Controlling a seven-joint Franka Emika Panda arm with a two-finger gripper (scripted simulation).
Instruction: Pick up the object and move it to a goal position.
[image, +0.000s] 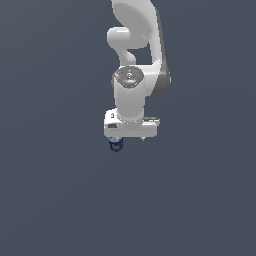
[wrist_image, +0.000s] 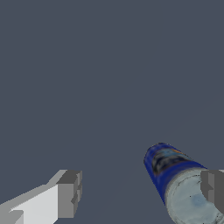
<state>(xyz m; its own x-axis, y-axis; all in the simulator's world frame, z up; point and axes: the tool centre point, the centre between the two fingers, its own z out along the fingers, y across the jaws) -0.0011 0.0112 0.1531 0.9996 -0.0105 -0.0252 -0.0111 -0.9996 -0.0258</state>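
The object, a small dark-blue can (wrist_image: 168, 164) with a pale top, stands upright on the grey floor. In the exterior view the can (image: 116, 145) shows just below the hand's end on the exterior view's left. My gripper (wrist_image: 140, 192) is open wide and points straight down. One grey fingertip (wrist_image: 212, 190) overlaps the can's pale top in the wrist view. The other fingertip (wrist_image: 68, 194) is far from the can, with bare floor between them. In the exterior view the gripper (image: 130, 140) is mostly hidden under the white hand.
A plain dark grey floor (image: 60, 200) fills both views. The white arm (image: 135, 45) rises above the hand toward the top of the exterior view.
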